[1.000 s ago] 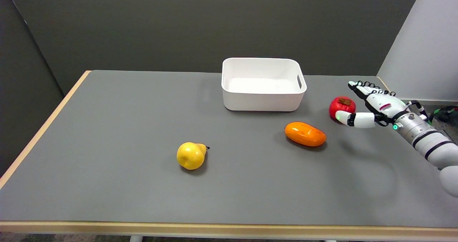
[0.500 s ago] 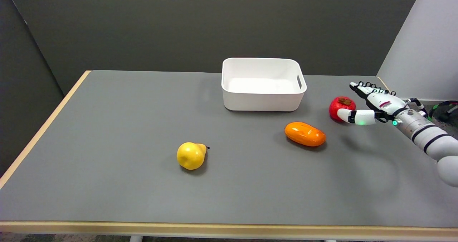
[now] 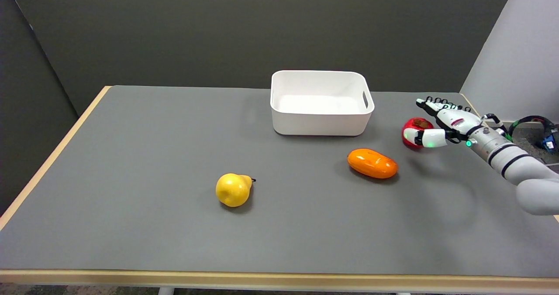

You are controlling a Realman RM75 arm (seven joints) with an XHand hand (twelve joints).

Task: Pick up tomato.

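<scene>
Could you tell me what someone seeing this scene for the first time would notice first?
Probably the right hand at the table's far right, its fingers spread around the red tomato without visibly gripping it. Next comes the colour on the grey table: an orange fruit just left of the tomato and a yellow pear near the middle. A white bin stands behind them.

Evenly and softly lit from above; sharp throughout, no glare. Faint, short shadows beside the fruit and under the arm on the table point(image 3: 131, 155).
</scene>
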